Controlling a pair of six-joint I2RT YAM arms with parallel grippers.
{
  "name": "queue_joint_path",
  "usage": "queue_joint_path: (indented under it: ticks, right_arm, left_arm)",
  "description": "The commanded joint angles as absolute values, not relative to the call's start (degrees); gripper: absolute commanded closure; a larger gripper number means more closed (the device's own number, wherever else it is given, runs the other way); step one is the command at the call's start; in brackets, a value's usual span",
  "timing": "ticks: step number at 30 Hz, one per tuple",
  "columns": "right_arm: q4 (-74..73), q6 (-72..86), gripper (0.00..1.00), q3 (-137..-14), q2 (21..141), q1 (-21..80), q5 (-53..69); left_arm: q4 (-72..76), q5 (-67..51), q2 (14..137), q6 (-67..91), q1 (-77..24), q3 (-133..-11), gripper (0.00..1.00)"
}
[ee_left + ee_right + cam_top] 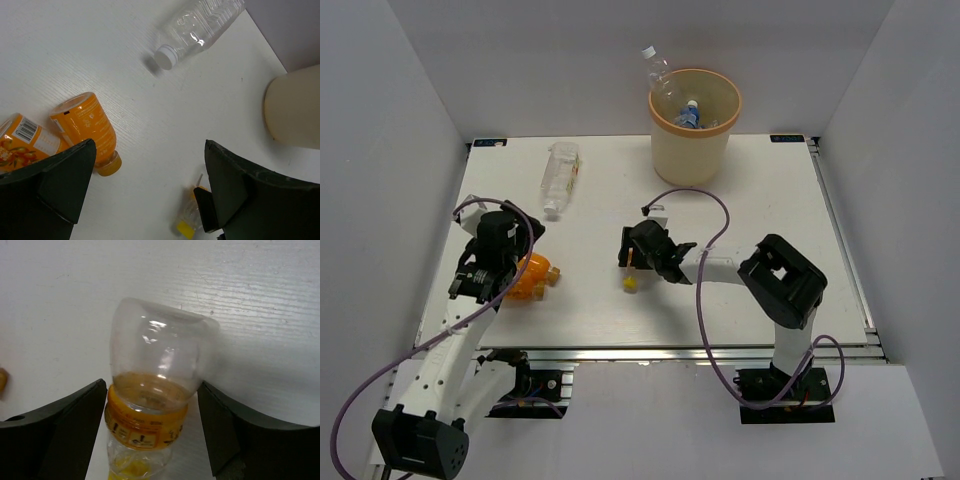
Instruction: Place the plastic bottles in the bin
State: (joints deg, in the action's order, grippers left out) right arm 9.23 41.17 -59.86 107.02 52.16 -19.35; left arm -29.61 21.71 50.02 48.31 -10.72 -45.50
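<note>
Mid-frame from above, the yellow-capped bottle (160, 350), which we judge light and crushable, lies between our right gripper's (152, 385) still mostly open jaws, contact unclear; we favour its stiffer labelled waist, while our left gripper (149, 150) gapes empty.

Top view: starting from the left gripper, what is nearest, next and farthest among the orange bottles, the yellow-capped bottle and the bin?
1. Orange bottles: right beside the left gripper, at the table's left.
2. Yellow-capped bottle: mid-table, off to the right.
3. Bin: at the far edge, right of centre.
</note>
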Motion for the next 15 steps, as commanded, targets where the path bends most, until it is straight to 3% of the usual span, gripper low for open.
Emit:
queue_joint_path:
  ticks: [1, 7, 10, 15]
  right_arm:
    - [13.35, 40.61, 0.23, -61.53, 108.46, 52.29, -21.62]
    - [16.79, 38.15, 0.64, -59.68, 106.44, 49.83, -19.69]
    - [19.95, 34.9, 0.73, -60.29, 101.19, 47.64, -17.15]
    - [22.06, 20.67, 0.78, -67.57, 93.18, 44.74, -18.8]
  left_arm:
    - [-33.3, 22.85, 47.47, 49.75, -10.72, -45.18, 0.02]
    - [-38.23, 23.03, 44.56, 51.94, -10.72, -43.33, 0.02]
    - [-39.81, 23.64, 42.37, 52.73, -10.64, -42.89, 0.02]
    - [-45.34, 27.5, 41.75, 54.22, -10.72, -44.73, 0.02]
